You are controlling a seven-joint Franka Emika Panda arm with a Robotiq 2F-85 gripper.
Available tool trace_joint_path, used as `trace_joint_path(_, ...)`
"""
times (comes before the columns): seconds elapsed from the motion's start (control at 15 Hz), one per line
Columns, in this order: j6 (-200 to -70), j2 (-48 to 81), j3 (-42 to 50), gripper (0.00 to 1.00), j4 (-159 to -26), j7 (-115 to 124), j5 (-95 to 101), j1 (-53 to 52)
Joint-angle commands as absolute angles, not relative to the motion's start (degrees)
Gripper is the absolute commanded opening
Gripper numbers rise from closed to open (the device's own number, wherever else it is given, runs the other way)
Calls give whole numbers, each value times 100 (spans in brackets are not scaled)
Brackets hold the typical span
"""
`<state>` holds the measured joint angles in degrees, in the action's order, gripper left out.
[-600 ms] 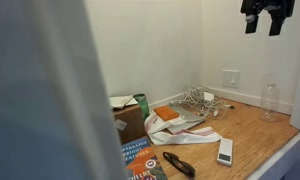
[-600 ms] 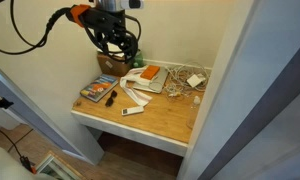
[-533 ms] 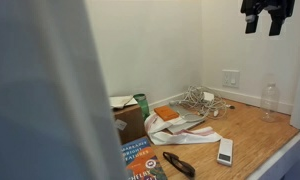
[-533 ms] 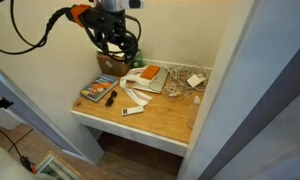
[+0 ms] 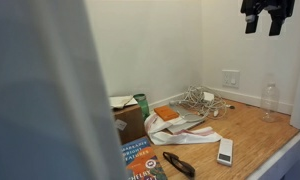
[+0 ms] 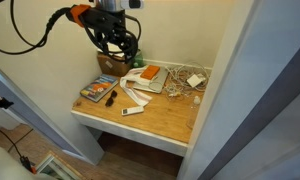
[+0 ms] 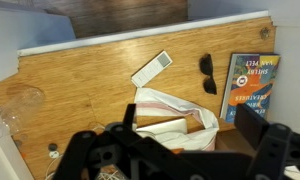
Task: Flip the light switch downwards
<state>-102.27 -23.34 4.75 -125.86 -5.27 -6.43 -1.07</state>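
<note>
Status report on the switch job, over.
Gripper open, empty, well above the light switch, not touching. Cable tangle on the desk just below it.

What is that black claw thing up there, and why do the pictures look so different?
That is a robot arm with a claw, called a gripper, at its end. Two cameras watch a wooden desk from outside; a third sits on the robot's wrist, looking down. On the desk lie a book, sunglasses, a flat white remote, a cloth bag, tangled cables and a clear bottle. The gripper hangs open, high up, holding nothing. Its job is the small light switch on the wall.
</note>
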Motion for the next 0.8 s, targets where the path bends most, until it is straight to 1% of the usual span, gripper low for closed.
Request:
trace_joint_path(0.0, -10214, -2328, 417, 100, -12575, -549, -666, -35)
trace_joint_path(0.6, -10214, -2328, 417, 100, -12575, -549, -666, -36)
trace_joint_path(0.73, -10372, -2155, 366, 100, -12410, -293, -728, -10)
